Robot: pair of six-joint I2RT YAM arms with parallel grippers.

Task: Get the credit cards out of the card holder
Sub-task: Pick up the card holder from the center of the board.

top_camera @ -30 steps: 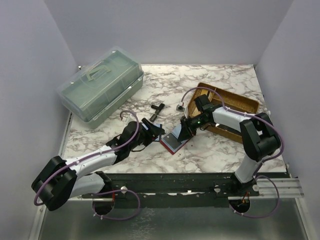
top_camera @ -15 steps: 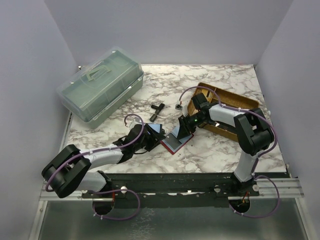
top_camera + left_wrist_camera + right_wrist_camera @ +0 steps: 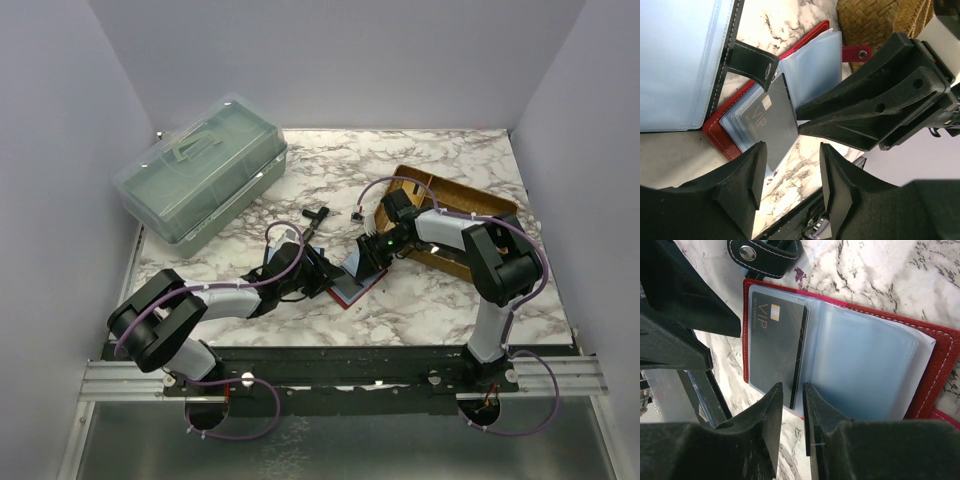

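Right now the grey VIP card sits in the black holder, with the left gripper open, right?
Not quite: the VIP card sits in the red holder, not the black one, as the right wrist view shows. The left gripper is open.
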